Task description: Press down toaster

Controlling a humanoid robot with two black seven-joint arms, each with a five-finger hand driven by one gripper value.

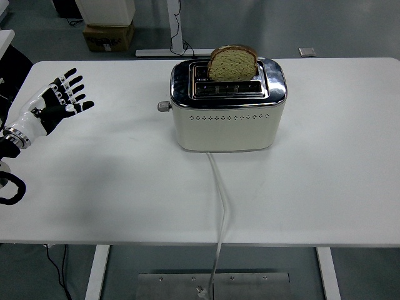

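A cream and chrome toaster (227, 106) stands at the back middle of the white table (325, 175). A slice of brown bread (232, 62) sticks up out of its rear slot; the front slot holds nothing I can see. The small grey lever knob (164, 106) juts from the toaster's left end, high up. My left hand (57, 100) hovers over the table's far left, well away from the toaster, fingers spread and holding nothing. The right arm is out of sight.
The toaster's white power cord (220, 200) runs from its front base toward the near edge and drops to the floor. A cardboard box (109, 36) and table legs stand on the floor beyond the far edge.
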